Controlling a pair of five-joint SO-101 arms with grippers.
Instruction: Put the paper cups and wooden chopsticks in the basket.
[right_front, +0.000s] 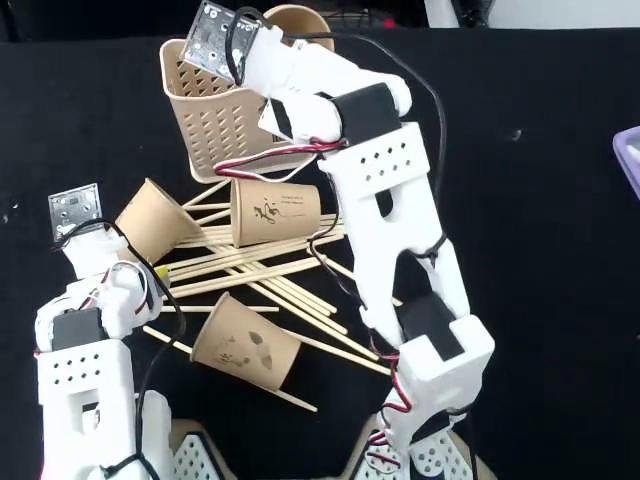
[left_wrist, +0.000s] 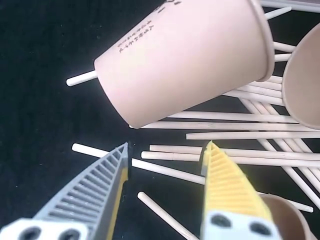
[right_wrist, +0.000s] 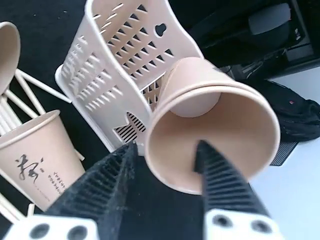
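Observation:
The beige slotted basket (right_front: 215, 115) (right_wrist: 115, 65) stands tilted at the back of the black table. My right gripper (right_front: 280, 35) (right_wrist: 167, 147) is beside the basket's top, opening at a paper cup (right_front: 305, 18) (right_wrist: 215, 125), with one finger inside the rim and one outside. Three paper cups lie on their sides: left (right_front: 155, 220) (left_wrist: 185, 55), middle (right_front: 275, 212) (right_wrist: 35, 150), front (right_front: 245, 345). Wooden chopsticks (right_front: 260, 270) (left_wrist: 225, 135) are scattered under and between them. My left gripper (right_front: 150, 275) (left_wrist: 167, 147) hangs open above the chopsticks, just short of the left cup's base.
A purple object (right_front: 628, 155) shows at the right edge of the table. The right arm's white links (right_front: 400, 230) stretch over the right end of the chopstick pile. Bare black table lies left and right of the pile.

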